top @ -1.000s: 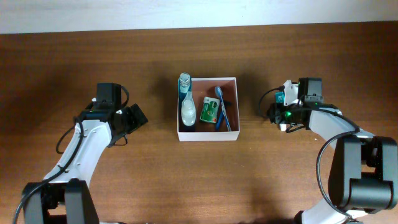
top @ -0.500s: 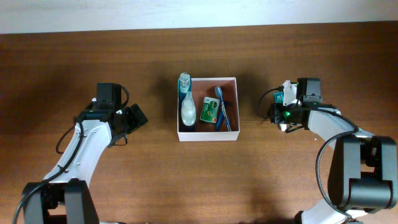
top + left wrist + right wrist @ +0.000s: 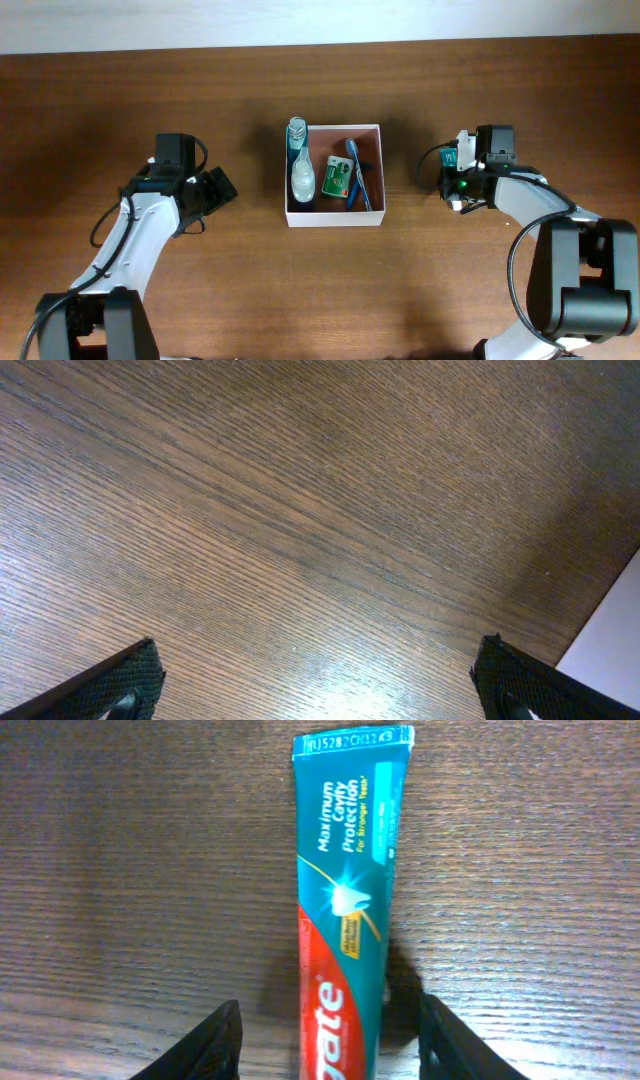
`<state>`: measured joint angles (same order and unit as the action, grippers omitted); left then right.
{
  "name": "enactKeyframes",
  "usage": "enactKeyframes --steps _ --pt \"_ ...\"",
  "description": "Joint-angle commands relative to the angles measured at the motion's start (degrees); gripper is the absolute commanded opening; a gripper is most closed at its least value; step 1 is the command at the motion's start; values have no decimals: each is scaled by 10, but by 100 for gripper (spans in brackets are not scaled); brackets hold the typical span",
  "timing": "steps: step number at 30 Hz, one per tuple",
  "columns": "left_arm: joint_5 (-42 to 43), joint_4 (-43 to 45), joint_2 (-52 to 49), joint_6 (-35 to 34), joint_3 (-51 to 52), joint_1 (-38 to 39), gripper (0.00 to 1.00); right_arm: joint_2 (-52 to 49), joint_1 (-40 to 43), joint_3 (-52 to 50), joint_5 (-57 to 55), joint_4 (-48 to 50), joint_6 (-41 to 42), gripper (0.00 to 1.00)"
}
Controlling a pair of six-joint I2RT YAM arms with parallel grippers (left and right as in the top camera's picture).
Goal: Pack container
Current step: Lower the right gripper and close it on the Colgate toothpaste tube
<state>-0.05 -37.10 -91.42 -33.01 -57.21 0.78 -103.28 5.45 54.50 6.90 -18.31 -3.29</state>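
Observation:
The container [image 3: 375, 222], a shallow square white box, sits mid-table. It holds a clear bottle [image 3: 301, 172], a green packet [image 3: 337, 177] and a blue toothbrush [image 3: 358, 176]. A teal and red toothpaste tube [image 3: 345, 890] lies flat on the wood to its right, seen lengthwise in the right wrist view. My right gripper [image 3: 335, 1045] straddles the tube's lower end, open, with a gap showing on each side of the tube. In the overhead view that gripper [image 3: 452, 172] covers most of the tube. My left gripper [image 3: 219, 188] stands wide open over bare wood, left of the container, with nothing between its fingers [image 3: 122, 682].
The dark wooden table [image 3: 320, 290] fills all views. A pale wall strip [image 3: 300, 20] runs along its far edge. A white surface [image 3: 612, 645] cuts into the left wrist view at the lower right.
My right gripper's jaws have narrowed toward the toothpaste tube. The left arm and the container's contents have not moved.

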Motion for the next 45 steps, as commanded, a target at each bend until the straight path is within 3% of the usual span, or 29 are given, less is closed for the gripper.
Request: enactKeyframes --steps 1,5,15,37,40,45 --pt "-4 0 -2 3 2 -1 100 -35 1 -30 -31 -25 11 48" --pt "-4 0 -2 3 2 -1 100 -38 -6 -30 -33 -24 5 44" --pt "-4 0 -2 3 2 -1 99 -41 -80 -30 -142 -16 5 45" --pt "-4 0 -2 3 2 -1 100 -42 -79 -30 -116 -14 11 45" --pt "-4 0 -2 3 2 -1 100 -42 -72 -30 -100 -12 21 56" --pt "-4 0 -2 3 2 -1 100 -42 -48 -30 -66 -14 21 59"
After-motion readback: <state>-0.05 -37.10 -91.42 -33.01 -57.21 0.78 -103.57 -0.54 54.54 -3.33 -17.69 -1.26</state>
